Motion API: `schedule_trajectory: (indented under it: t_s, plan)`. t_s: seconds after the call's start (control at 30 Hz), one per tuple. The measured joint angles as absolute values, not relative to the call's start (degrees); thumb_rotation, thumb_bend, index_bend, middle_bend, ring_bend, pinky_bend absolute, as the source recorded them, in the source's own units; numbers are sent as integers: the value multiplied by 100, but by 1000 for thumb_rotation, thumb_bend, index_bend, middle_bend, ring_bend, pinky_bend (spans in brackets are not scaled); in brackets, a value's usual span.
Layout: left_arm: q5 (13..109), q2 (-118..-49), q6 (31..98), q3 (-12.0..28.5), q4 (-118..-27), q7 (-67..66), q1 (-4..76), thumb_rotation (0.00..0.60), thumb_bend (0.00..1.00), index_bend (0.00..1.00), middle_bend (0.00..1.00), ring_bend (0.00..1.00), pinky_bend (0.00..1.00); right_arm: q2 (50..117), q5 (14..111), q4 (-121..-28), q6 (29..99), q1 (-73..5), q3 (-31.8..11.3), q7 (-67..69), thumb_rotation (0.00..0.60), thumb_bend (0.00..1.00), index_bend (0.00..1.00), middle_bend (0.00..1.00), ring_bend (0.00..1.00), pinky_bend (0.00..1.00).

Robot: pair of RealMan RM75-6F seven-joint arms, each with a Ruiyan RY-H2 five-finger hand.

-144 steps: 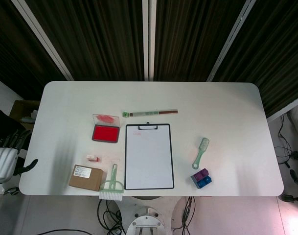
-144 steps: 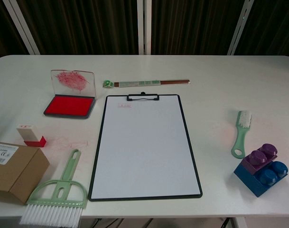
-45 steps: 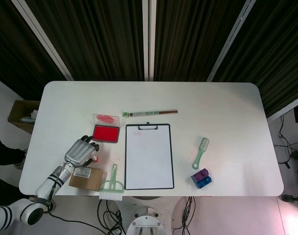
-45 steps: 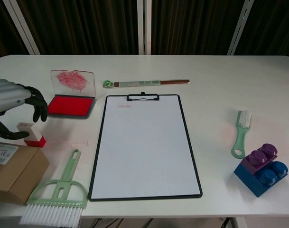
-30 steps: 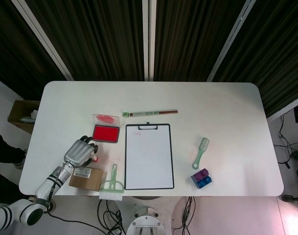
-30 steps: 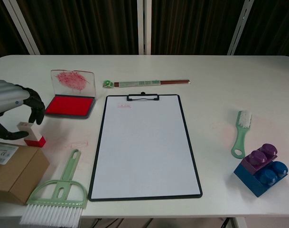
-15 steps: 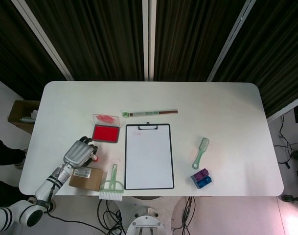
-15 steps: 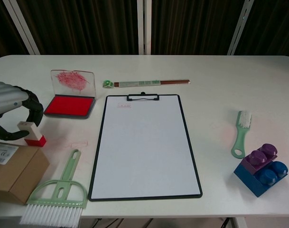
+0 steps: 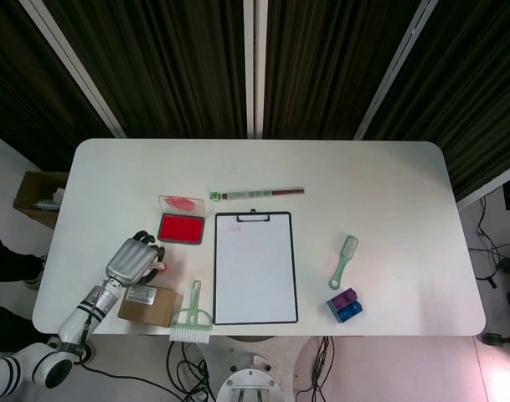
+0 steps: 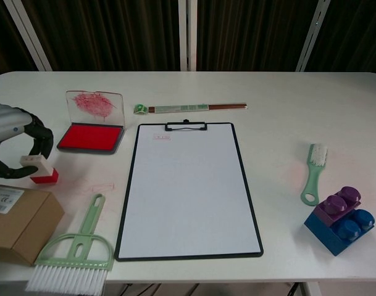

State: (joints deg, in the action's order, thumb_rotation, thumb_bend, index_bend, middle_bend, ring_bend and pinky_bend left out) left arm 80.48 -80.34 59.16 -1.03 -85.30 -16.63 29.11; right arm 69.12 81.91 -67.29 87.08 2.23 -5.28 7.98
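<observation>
The stamp (image 10: 37,168) is pinched between thumb and fingers of the left robot hand (image 10: 15,148), just above the desk (image 10: 280,105), between the ink pad (image 10: 91,137) and the box (image 10: 18,219); whether it is clear of the surface cannot be told. The right robot hand is seen in neither view. The grasp is judged done. The pad lies open with its lid up. The clipboard (image 10: 188,188) sheet bears only a small red mark from before the grasp, so inking and stamping are judged left.
</observation>
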Motion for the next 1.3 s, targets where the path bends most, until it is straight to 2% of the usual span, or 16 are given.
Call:
schedule_trajectory:
  t_s: [0.33, 0.53, 0.97, 1.13, 1.23, 1.3]
  plan:
    - [8339, -8054, 6219, 163, -8319, -578, 2963, 600, 367, 608, 631, 295, 201, 6909, 8169, -6707, 8685, 221, -536, 822, 600, 223, 0, 0, 0, 0]
    - [8463, -8202, 6246, 493, -7938, -197, 3264, 600, 367, 618, 642, 301, 200, 6898, 8160, -6720, 8704, 228, -548, 825, 600, 223, 0, 0, 0, 0]
    - [7721, -8615, 4998, 909, -7361, -399, 4084, 600, 367, 632, 658, 302, 191, 6828, 8103, -6805, 8702, 240, -584, 790, 600, 223, 0, 0, 0, 0]
    - [7511, -8692, 4751, 930, -7164, -654, 4261, 600, 368, 638, 664, 311, 191, 6818, 8079, -6798, 8666, 231, -595, 804, 600, 223, 0, 0, 0, 0]
    - [7419, -8728, 4652, 896, -7068, -736, 4313, 600, 367, 638, 665, 334, 197, 6821, 8076, -6791, 8641, 221, -593, 804, 600, 223, 0, 0, 0, 0]
    - [7387, -8755, 4618, 860, -7011, -775, 4334, 600, 368, 638, 665, 388, 254, 6829, 8076, -6785, 8619, 212, -588, 799, 600, 223, 0, 0, 0, 0]
